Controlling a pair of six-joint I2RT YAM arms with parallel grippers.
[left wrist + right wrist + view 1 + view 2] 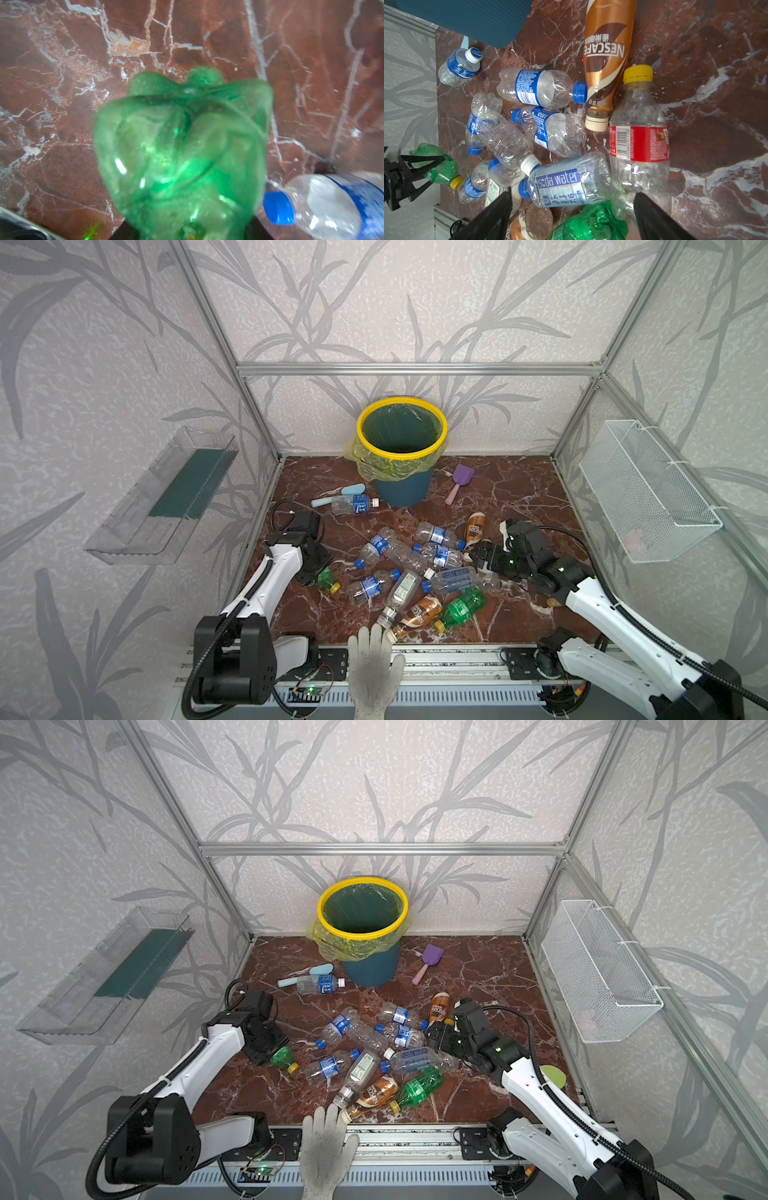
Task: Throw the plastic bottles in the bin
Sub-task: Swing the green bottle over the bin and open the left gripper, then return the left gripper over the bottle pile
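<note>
Green bottle (182, 149) clamped in left fingers (425, 159); right fingers (496, 214) apart; roughly thirteen bottles (453, 578), one bin (401, 491).

A red-brown marble top (519, 497) is carrying everything. The bin (401, 493) is standing upright at upper centre, close to the back wall. A purple shovel (459, 483) is lying just right of it. A blue shovel (353, 489) is lying to its left, just beside a clear bottle (353, 504) on its side. Bottles (405, 558) are lying heaped across the centre and lower centre, several overlapping. A brown bottle (475, 529) is lying at the heap's upper right, a small green bottle (326, 578) is held up in the left fingers at its left edge.
</note>
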